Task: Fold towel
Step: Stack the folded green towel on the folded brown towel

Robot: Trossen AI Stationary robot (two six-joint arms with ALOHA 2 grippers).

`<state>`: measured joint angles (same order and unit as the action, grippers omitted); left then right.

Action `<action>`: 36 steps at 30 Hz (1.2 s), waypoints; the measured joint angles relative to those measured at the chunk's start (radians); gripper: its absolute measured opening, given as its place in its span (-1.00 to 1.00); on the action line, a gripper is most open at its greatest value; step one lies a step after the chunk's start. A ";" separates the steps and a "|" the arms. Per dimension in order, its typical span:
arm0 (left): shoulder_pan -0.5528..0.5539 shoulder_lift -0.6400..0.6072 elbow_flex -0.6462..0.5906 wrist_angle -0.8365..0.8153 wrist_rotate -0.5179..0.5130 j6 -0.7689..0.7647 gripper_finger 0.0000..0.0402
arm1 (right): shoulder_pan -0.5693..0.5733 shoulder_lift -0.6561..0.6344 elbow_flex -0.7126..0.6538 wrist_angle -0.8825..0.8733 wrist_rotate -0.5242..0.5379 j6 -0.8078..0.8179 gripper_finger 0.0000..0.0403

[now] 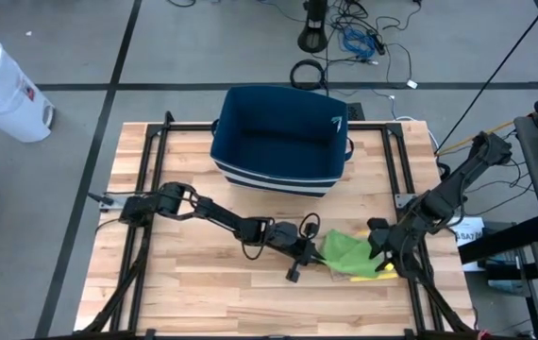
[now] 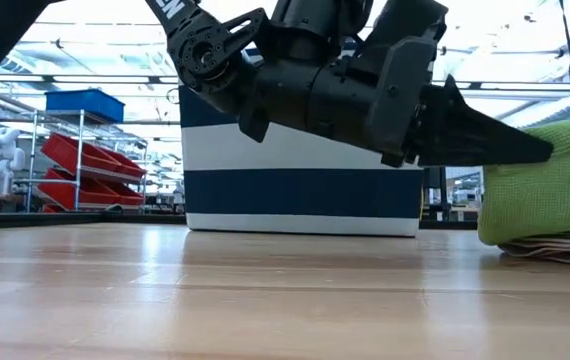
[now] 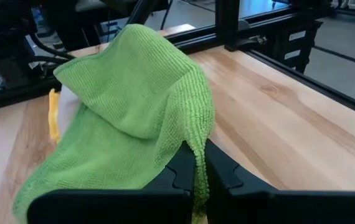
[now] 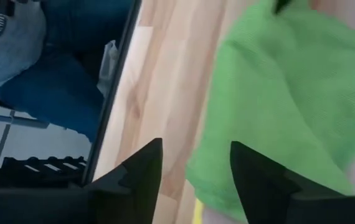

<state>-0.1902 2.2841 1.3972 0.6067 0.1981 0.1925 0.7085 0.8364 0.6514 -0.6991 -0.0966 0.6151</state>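
A green towel (image 1: pixel 346 249) lies bunched near the table's right side, on top of a yellow cloth (image 1: pixel 383 270); the low view shows pale layers (image 2: pixel 565 248) under it. My left gripper (image 1: pixel 312 251) reaches in from the table's left and is shut on the towel's left side. My right gripper (image 1: pixel 380 247) stands open at the towel's right edge, and in its wrist view the green towel (image 4: pixel 289 106) lies beyond the open fingers (image 4: pixel 141 171). I see no touch there. My left gripper pinches the green towel's left edge (image 3: pixel 197 148) between its two fingers, coming nearly level from the table's left (image 2: pixel 525 148). The pinched part stands raised in a peak (image 3: pixel 134 43). The rest of the towel drapes down slack onto the cloth below.
A dark blue bin with white stripes (image 1: pixel 281 137) stands at the table's far middle. A black frame rail (image 1: pixel 407 189) runs along the right side. A person in blue trousers (image 4: pixel 53 81) sits beyond the table edge. Bare wood (image 1: pixel 203 283) lies at the near left.
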 joint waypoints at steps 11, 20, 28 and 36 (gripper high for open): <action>0.001 0.000 0.000 0.000 -0.043 0.000 -0.94 | 0.050 0.213 0.000 -0.002 0.040 0.033 -0.04; -0.003 0.000 0.000 0.000 -0.019 0.000 -0.94 | 0.078 0.249 0.000 -0.018 0.130 0.054 -0.04; -0.003 0.000 0.001 -0.001 0.030 0.000 -0.94 | 0.078 0.239 0.000 -0.021 0.253 -0.013 -0.04; -0.003 0.000 0.001 -0.001 0.033 0.000 -0.94 | 0.078 0.199 0.001 -0.004 0.411 -0.100 -0.05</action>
<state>-0.1932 2.2837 1.3979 0.6060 0.2310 0.1928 0.7860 1.0357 0.6525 -0.7034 0.3145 0.5154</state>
